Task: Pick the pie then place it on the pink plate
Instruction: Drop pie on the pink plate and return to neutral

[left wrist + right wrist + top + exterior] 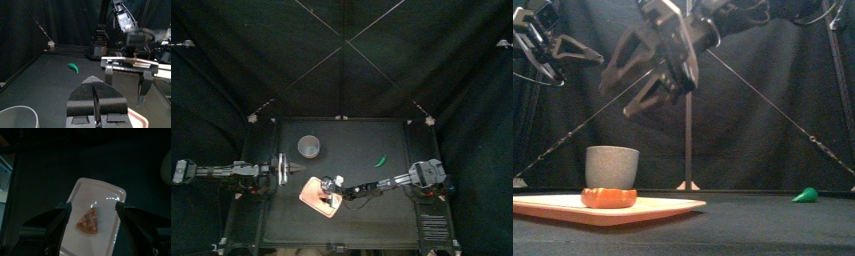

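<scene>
As the pie [89, 221] lies on the pink plate [100, 190], the right gripper [91, 208] hangs above, jaws spread, task apparently done.

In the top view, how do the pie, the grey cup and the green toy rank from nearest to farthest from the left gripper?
1. grey cup, toward the back, close to the left gripper.
2. pie, on the pink plate, front middle.
3. green toy, over on the right.

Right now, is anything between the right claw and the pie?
Nothing visible: the open right claw hangs straight above the orange lattice pie, which already lies on the flat pink tray.
</scene>
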`<state>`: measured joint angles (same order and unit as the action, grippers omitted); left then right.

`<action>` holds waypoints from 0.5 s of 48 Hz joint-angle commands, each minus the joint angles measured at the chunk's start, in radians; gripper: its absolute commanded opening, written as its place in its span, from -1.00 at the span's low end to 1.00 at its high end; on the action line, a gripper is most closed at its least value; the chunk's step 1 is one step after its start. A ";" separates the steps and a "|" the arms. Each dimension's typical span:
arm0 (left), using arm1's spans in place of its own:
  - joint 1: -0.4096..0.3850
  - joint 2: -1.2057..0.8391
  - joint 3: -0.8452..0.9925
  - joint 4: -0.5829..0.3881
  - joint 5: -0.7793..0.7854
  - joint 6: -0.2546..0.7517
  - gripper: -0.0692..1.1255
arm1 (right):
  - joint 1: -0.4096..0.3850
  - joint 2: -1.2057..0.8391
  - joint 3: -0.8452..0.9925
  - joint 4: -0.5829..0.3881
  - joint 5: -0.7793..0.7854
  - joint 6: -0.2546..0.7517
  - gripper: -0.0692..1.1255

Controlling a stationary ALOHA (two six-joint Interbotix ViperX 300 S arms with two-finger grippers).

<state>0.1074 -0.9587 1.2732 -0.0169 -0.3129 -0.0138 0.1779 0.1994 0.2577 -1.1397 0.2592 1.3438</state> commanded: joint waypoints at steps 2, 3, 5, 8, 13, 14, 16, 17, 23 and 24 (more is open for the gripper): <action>0.003 0.003 -0.023 -0.003 -0.029 0.000 -0.84 | -0.008 -0.141 0.057 -0.034 0.003 0.008 0.81; 0.003 0.003 -0.023 -0.003 -0.034 0.000 -0.84 | -0.009 -0.153 0.072 -0.035 0.000 0.008 0.81; 0.005 0.003 -0.025 -0.003 -0.043 0.000 -0.84 | -0.020 -0.184 0.112 -0.034 0.003 0.012 0.81; 0.005 0.002 -0.025 -0.002 -0.052 0.000 -0.84 | -0.034 -0.213 0.156 -0.015 0.002 0.014 0.81; 0.009 0.003 -0.026 -0.003 -0.054 0.000 -0.84 | -0.058 -0.247 0.227 0.025 -0.002 0.012 0.81; 0.009 0.003 -0.025 -0.003 -0.054 0.000 -0.84 | -0.063 -0.256 0.239 0.032 -0.003 0.014 0.81; 0.011 0.003 -0.025 -0.003 -0.055 0.000 -0.84 | -0.075 -0.267 0.272 0.051 -0.005 0.012 0.81; 0.011 0.003 -0.023 -0.003 -0.054 0.000 -0.84 | -0.080 -0.272 0.285 0.052 -0.005 0.012 0.81; 0.017 0.003 -0.018 -0.003 -0.054 0.000 -0.84 | -0.104 -0.298 0.344 0.061 -0.005 0.012 0.81; 0.017 0.003 -0.017 -0.003 -0.054 0.000 -0.84 | -0.112 -0.302 0.353 0.063 -0.005 0.012 0.81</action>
<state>0.1181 -0.9587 1.2732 -0.0184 -0.3559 -0.0138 0.0828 -0.0552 0.5937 -1.0799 0.2577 1.3560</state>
